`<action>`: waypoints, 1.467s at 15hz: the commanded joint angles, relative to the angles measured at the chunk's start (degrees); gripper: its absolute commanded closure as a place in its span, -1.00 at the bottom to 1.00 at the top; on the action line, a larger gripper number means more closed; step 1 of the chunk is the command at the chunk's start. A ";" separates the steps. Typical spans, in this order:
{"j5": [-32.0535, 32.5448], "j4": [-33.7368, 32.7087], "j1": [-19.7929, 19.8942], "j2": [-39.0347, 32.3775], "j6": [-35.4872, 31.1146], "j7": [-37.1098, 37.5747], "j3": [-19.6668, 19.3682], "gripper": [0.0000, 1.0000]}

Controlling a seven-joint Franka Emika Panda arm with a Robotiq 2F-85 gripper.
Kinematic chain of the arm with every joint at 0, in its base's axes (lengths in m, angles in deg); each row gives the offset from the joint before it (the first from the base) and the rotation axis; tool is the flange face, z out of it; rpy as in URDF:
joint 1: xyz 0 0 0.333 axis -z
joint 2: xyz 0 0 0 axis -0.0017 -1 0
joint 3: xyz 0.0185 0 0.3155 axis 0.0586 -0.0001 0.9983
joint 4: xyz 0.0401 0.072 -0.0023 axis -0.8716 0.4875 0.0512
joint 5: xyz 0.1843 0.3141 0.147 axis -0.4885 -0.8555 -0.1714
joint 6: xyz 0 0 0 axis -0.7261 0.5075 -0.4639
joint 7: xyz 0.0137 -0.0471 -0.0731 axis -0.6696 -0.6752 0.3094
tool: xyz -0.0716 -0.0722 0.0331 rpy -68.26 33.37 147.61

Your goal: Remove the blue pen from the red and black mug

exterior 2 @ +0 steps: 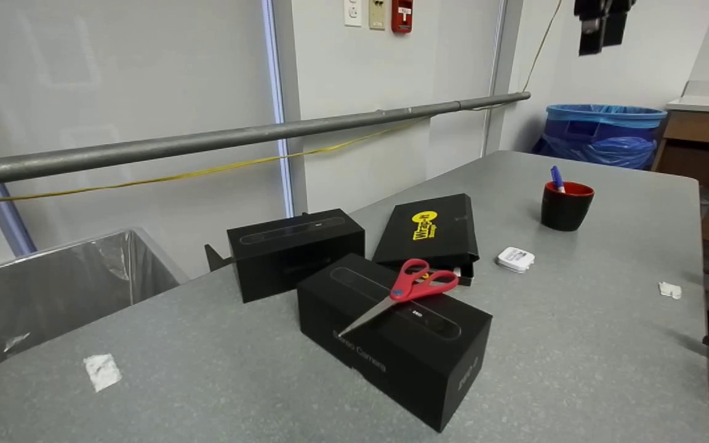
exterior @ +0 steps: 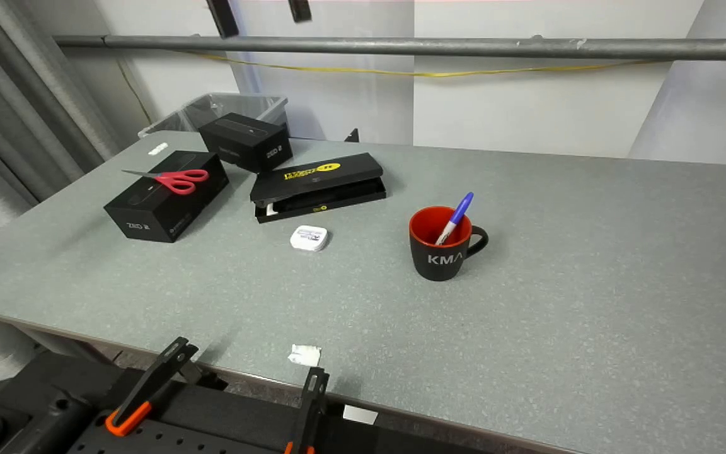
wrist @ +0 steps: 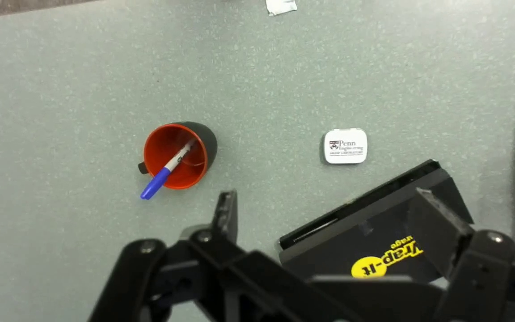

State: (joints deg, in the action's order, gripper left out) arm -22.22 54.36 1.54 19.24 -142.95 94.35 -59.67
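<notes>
The mug (exterior: 437, 260) is black outside and red inside, with white lettering and a side handle. It stands upright on the grey table in both exterior views (exterior 2: 562, 212) and in the wrist view (wrist: 206, 139). The blue pen (exterior: 462, 209) leans in it, blue end up past the rim over the handle side, pale end down inside; it also shows in an exterior view (exterior 2: 557, 178) and the wrist view (wrist: 155, 182). My gripper (wrist: 325, 193) is open and empty, high above the table. Its fingertips show at the top of both exterior views (exterior: 266, 22) (exterior 2: 602, 37).
A black Wrap-It box (exterior: 319, 180) and a small white tin (exterior: 309, 238) lie near the mug. Two black ZED boxes (exterior: 167, 205) (exterior: 246, 140) stand farther off, red scissors (exterior: 180, 181) on one. A grey pipe (exterior: 464, 47) runs along the wall. Clamps (exterior: 161, 378) stand at the table edge.
</notes>
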 commanded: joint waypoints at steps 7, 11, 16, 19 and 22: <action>-1.73 2.23 4.07 -9.65 -6.82 -0.68 -6.25 -1.00; -1.95 1.88 4.04 -9.91 -6.82 -0.68 -6.23 -1.00; -0.32 1.19 5.03 -14.18 -11.51 2.92 -6.92 -1.00; -0.84 -1.17 6.58 -20.22 -15.49 4.26 -9.34 -1.00; -2.85 -4.44 8.18 -26.43 -17.94 3.77 -11.92 -1.00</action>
State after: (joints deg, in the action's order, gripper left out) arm -23.69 54.77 7.98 -0.20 -158.69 97.23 -70.01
